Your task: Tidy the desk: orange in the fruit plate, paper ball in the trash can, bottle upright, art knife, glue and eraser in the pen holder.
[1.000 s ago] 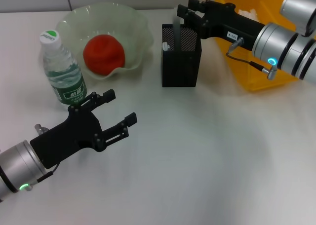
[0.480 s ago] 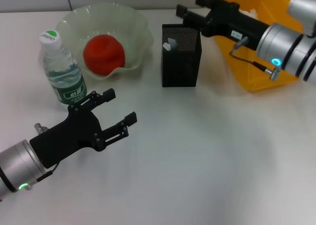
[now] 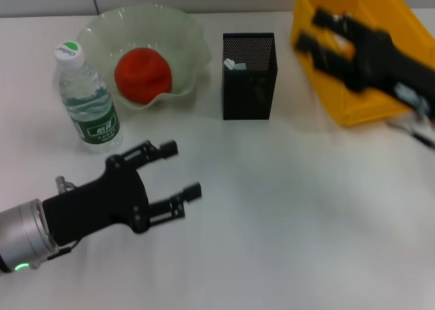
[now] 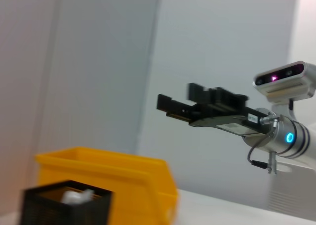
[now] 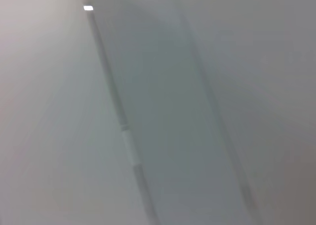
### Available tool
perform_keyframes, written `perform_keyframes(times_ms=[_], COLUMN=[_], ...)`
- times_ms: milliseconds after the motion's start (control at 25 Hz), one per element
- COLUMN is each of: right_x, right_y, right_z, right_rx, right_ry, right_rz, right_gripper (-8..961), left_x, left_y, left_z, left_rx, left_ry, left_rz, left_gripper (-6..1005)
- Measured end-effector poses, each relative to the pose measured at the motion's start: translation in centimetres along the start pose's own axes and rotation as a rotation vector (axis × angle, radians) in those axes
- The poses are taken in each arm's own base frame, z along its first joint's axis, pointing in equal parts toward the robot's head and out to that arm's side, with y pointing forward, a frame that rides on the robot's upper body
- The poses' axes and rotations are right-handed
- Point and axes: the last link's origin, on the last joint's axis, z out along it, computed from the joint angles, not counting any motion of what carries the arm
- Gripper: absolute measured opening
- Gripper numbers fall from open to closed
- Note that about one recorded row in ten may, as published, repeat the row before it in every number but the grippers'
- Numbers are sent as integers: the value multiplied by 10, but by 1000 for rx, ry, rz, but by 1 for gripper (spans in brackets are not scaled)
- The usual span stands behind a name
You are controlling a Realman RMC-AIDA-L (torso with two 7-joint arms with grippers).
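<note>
Nearest you, the left claw hovers low over the bare front of the counter, fingers spread wide and holding nothing. Just past it the bottle stands upright, cap on top, so leave it alone and keep that arm from swinging toward it.

Behind the bottle, the orange sits inside the fruit plate. Level with it, the pen holder stands with a pale item showing at its rim; what else is inside cannot be made out.

Farthest back, the right claw hangs in front of the trash can, fingers parted and empty.

Nothing loose lies on the counter, so the job looks close to finished. When you draw the right arm clear, lift first and stay above the trash can's rim and the pen holder.
</note>
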Motion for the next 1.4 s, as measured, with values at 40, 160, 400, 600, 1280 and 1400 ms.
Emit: perform_keyframes(times_ms=[40, 160, 400, 600, 1280, 1400], right_x=[3, 14, 41, 58, 64, 65], right_y=[9, 29, 46, 50, 42, 43], right_z=[-11, -37, -63, -71, -58, -54], right_rx=[-43, -143, -237, -260, -261, -266], right_ry=[18, 93, 307, 417, 474, 468], right_rz=[1, 14, 30, 28, -25, -23], right_gripper=[695, 695, 694, 687, 681, 681], left_x=[1, 2, 5, 7, 5, 8], left_y=[1, 3, 3, 1, 0, -1], left_z=[0, 3, 10, 12, -2, -4], left_rx=[-25, -89, -155, -186, -261, -272], left_ry=[-11, -50, -91, -131, -253, -259], left_rz=[-4, -23, -70, -100, -94, -93], left_gripper=[799, 799, 799, 799, 800, 800])
